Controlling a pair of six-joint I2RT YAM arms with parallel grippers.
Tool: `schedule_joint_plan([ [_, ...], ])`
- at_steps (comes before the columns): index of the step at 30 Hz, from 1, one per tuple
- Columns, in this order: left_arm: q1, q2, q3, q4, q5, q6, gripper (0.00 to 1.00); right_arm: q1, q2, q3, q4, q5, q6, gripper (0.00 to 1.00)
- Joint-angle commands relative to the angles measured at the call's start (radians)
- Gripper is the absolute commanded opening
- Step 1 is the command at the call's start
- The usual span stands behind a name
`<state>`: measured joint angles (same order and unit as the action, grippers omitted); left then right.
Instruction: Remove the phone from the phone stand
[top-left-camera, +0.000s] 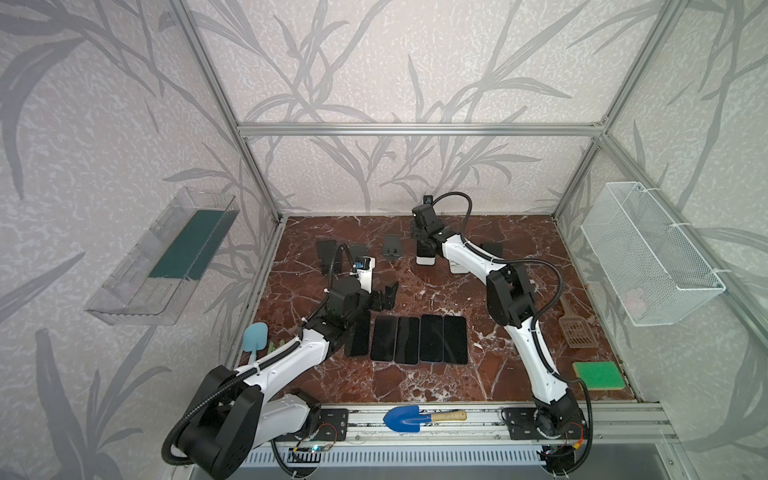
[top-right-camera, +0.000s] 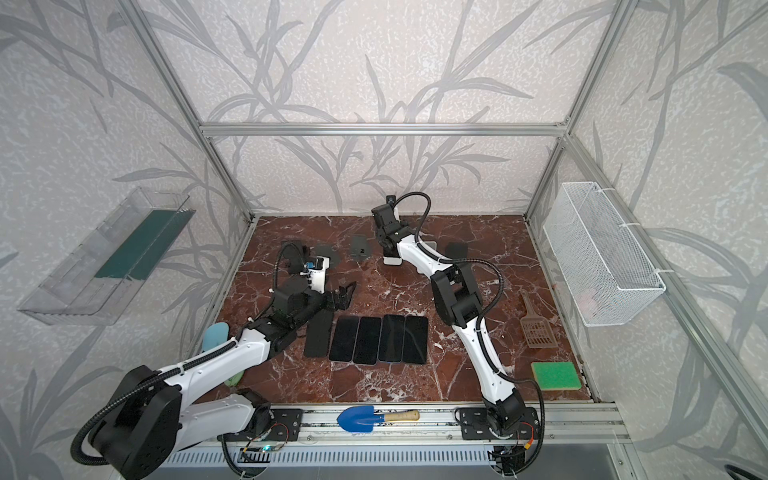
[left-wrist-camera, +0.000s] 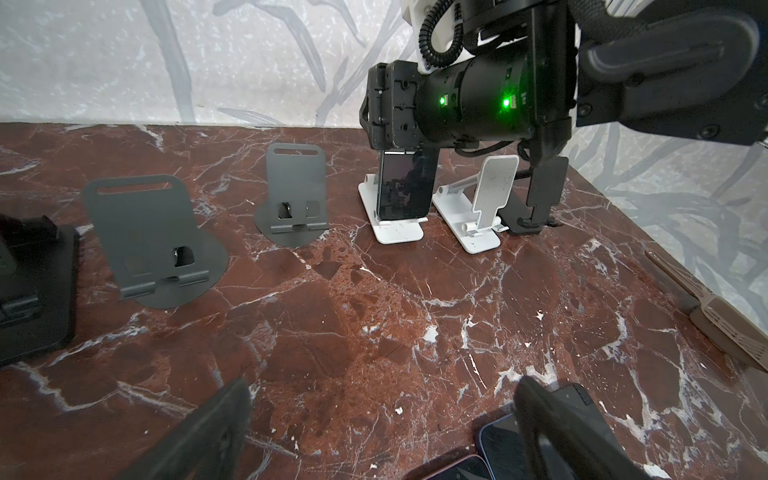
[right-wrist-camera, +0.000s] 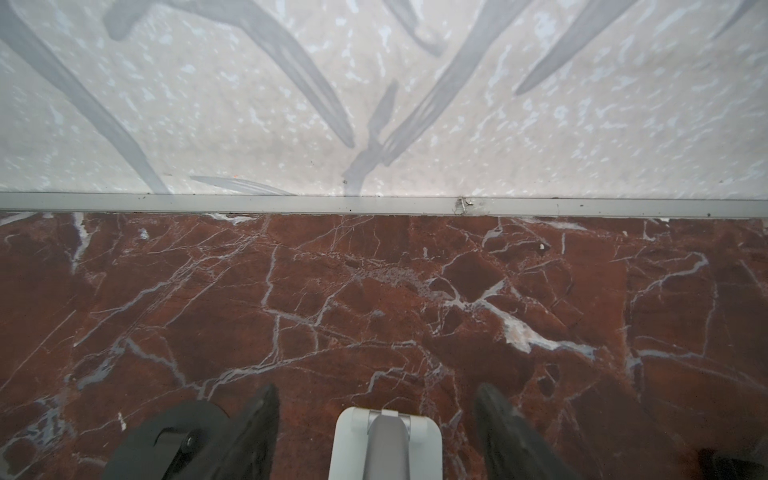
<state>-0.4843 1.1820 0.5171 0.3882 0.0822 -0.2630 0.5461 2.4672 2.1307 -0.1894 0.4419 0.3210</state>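
1. White folding plastic phone stand is standing at the far side of the red-brown marble tabletop. It is serving as the reference for all positions below.
2. The slim rectangular phone with a black glass screen is leaning upright on this stand. The stand's front lip is supporting its lower edge and stopping it from sliding forward.
3. The right gripper is hanging directly above the stand and angled forward toward the back wall. Its two black fingers are straddling the stand's width, a pose that appears suited to clamping the phone by its long edges.
4. Jaw contact with the phone cannot be told. In the left wrist view the gripper body is hiding the phone's upper part, and the right wrist view is showing only the stand's back.
5. The left gripper is hovering well in front of the stand with its jaws spread wide and empty. It is sitting over a row of dark phones lying flat, which is leaving the right arm's path free.
6. Removal is probably calling for a lift up along the backrest, since the lip may be catching the phone and tipping the light stand.
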Motion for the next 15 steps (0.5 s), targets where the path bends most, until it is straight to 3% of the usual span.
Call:
schedule_joint_plan([
  [1,-0.004,-0.022,0.012,-0.011,-0.016,0.016,0.99,-0.006,-0.036,-0.049,0.043,0.006,-0.010,0.69],
  [15,-0.004,-0.012,0.010,0.003,-0.015,0.015,0.98,-0.006,-0.222,-0.337,0.262,-0.042,-0.057,0.58],
])
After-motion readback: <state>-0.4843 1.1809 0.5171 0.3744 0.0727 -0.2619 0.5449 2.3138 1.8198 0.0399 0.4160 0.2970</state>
